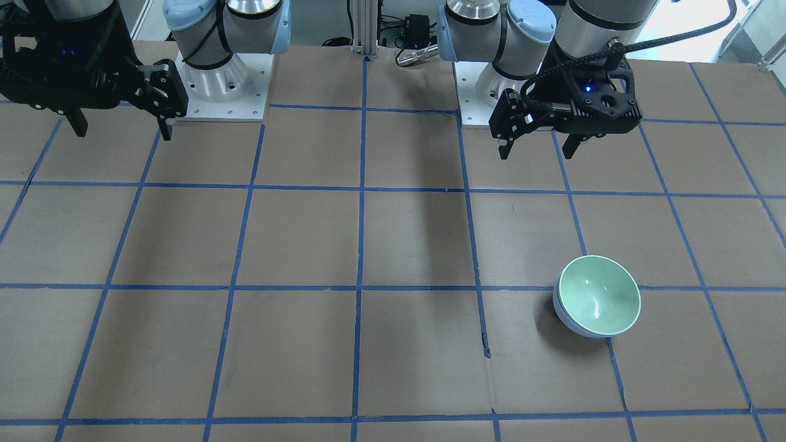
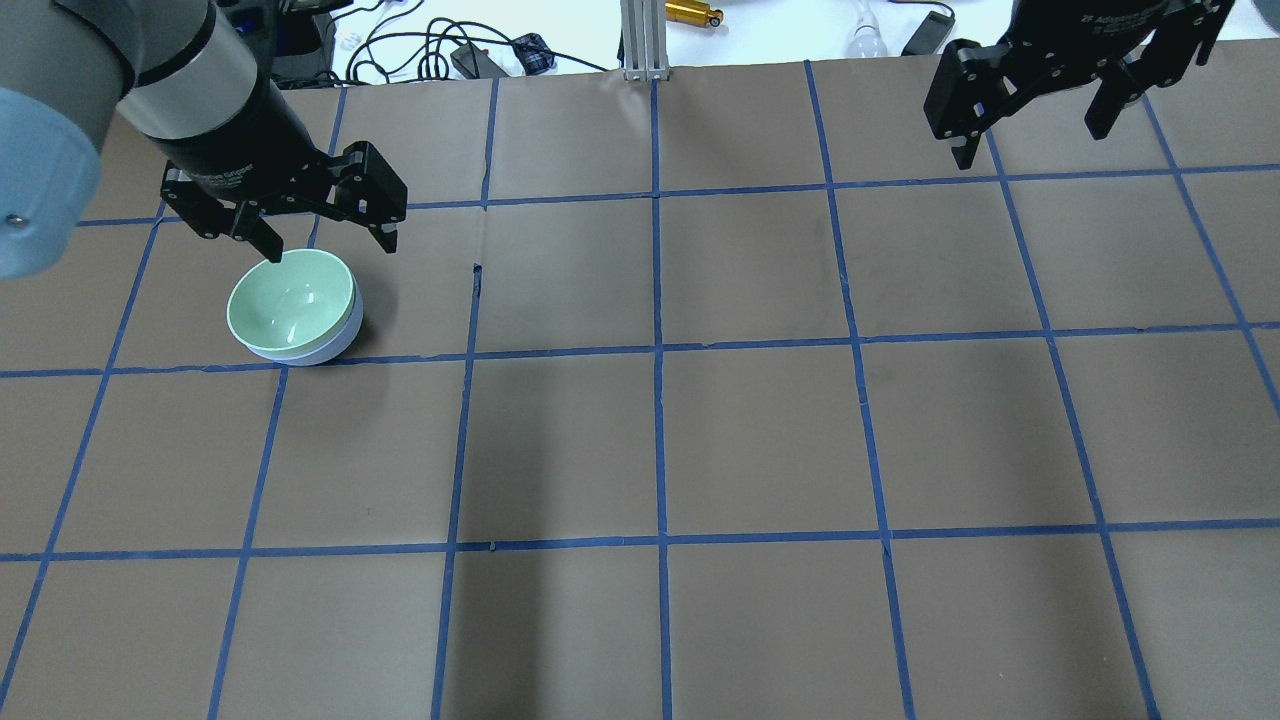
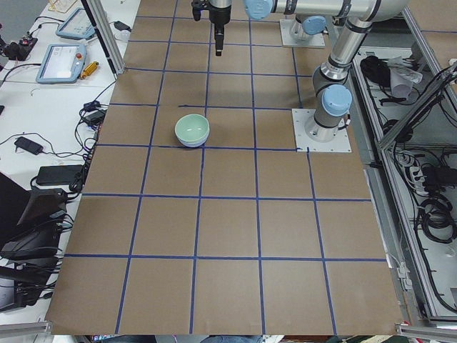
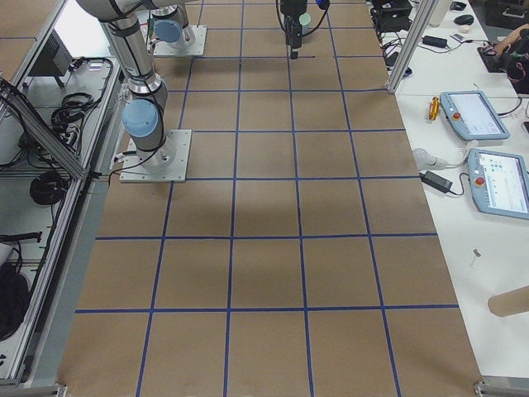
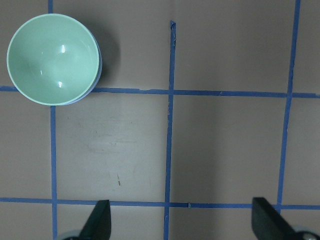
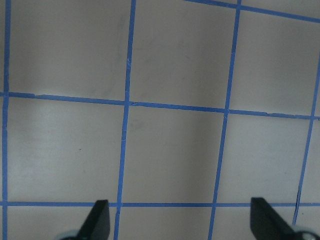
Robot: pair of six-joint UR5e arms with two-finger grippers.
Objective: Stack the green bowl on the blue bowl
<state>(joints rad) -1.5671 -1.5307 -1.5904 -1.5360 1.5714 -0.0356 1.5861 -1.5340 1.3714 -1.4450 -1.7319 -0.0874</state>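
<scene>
The green bowl [image 1: 599, 294] sits nested inside the blue bowl [image 1: 568, 320], of which only a lavender outer edge shows. The pair stands upright on the brown table on the robot's left side, also in the overhead view (green bowl [image 2: 290, 305], blue bowl [image 2: 342, 338]) and at the top left of the left wrist view (green bowl [image 5: 52, 60]). My left gripper [image 2: 332, 248] is open and empty, raised beside the bowls and clear of them. My right gripper [image 2: 1030, 145] is open and empty, far off on the right side.
The table is brown paper with a blue tape grid [image 2: 660, 350]. The two arm bases [image 1: 215, 80] [image 1: 491, 86] stand at the robot's edge. An aluminium post [image 2: 640, 40], cables and small devices lie beyond the far edge.
</scene>
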